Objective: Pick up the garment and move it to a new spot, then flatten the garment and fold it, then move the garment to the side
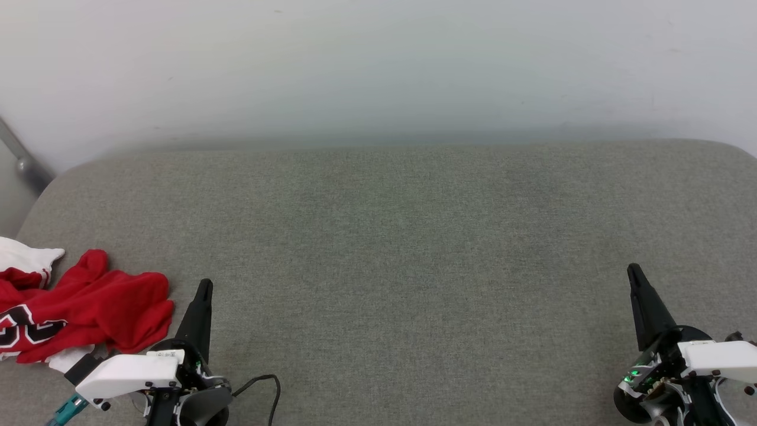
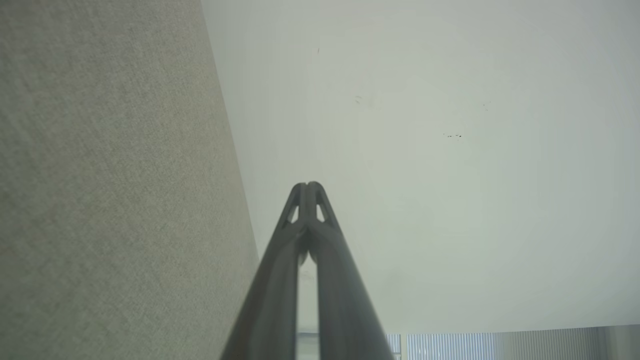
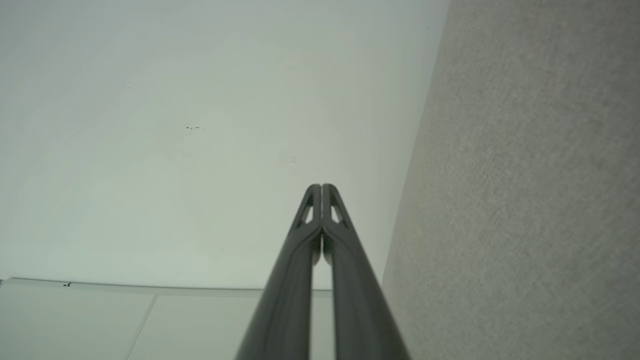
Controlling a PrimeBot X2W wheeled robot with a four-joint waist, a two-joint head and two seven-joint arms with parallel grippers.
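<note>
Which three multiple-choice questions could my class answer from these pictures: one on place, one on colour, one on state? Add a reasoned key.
1. Where does the garment lie? A) crumpled at the left edge of the grey surface; B) spread flat mid-surface; C) on the floor.
2. What is its main colour? A) blue; B) red; C) green.
3. How are the left gripper and right gripper? A) wide open; B) shut, empty; C) shut on cloth.
Key: 1 A, bunched beside the left gripper; 2 B, red cloth dominates; 3 B, wrist views show fingers pressed together, nothing between.
</note>
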